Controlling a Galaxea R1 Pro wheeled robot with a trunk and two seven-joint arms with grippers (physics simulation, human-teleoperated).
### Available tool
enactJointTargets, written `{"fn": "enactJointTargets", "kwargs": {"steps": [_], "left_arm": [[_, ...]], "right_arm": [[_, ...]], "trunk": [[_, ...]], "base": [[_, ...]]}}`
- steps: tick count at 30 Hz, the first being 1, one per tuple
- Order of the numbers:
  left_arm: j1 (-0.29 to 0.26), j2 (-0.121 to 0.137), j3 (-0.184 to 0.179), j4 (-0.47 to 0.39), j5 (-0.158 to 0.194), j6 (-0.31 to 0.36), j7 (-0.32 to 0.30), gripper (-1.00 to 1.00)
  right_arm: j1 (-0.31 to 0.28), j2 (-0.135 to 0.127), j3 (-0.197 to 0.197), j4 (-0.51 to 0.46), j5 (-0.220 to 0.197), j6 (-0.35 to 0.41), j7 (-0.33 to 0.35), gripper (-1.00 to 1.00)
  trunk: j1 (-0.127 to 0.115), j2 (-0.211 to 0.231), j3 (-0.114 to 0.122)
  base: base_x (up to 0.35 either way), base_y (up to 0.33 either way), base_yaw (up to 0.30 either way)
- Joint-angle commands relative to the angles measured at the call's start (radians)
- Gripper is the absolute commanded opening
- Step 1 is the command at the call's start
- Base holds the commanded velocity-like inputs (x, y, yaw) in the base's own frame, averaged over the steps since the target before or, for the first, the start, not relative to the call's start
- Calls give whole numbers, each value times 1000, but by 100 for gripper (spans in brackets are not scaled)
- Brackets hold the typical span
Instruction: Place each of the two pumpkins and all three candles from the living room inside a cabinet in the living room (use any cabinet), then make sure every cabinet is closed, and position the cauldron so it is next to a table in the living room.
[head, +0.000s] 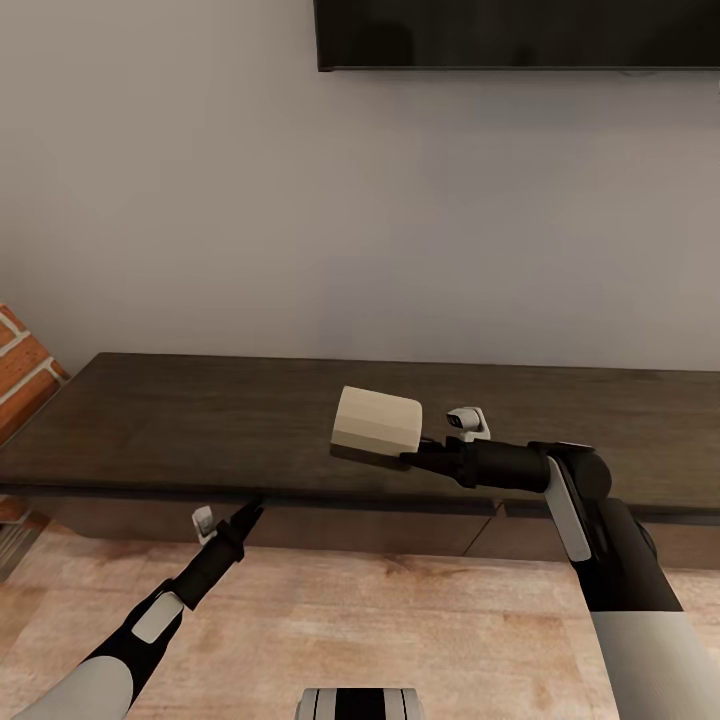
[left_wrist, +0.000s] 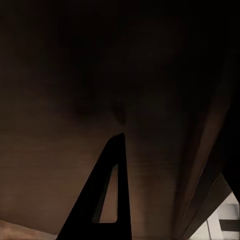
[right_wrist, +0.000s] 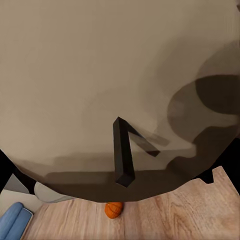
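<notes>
A tan-beige candle (head: 376, 427) lies on its side above the top of the long dark-brown cabinet (head: 180, 425), with my right gripper (head: 408, 459) shut on it. Close up in the right wrist view the candle (right_wrist: 100, 75) hides all but one dark finger (right_wrist: 122, 155). Beyond it a small orange basketball (right_wrist: 113, 210) sits on the wooden floor. My left gripper (head: 250, 513) points its tip at the cabinet's front, just under the top's edge. In the left wrist view a single finger (left_wrist: 107, 200) shows against dark wood (left_wrist: 75, 100), so its state is unclear.
The cabinet's drawer fronts (head: 330, 527) look flush and closed. A dark TV (head: 520, 35) hangs on the grey wall above. Red brick (head: 25, 370) stands at the far left. A blue cushion-like thing (right_wrist: 12, 222) lies on the floor near the basketball.
</notes>
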Motion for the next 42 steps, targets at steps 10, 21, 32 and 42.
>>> {"fn": "enactJointTargets", "kwargs": {"steps": [10,21,32,42], "left_arm": [[-2,0,3,3,0,-10,-10,-100],[-2,0,3,3,0,-10,-21,-100],[-2,0,3,3,0,-10,-50,-100],[-2,0,3,2,0,-10,-52,-100]], "right_arm": [[0,-1,1,0,-4,7,0,-100],[0,-1,1,0,-4,7,0,-100],[0,-1,1,0,-4,7,0,-100],[0,-1,2,0,-4,7,0,-100]], "trunk": [[0,0,-1],[0,0,-1],[0,0,-1],[0,0,-1]], "base": [[0,0,0],[0,0,0],[0,0,0],[0,0,0]]}}
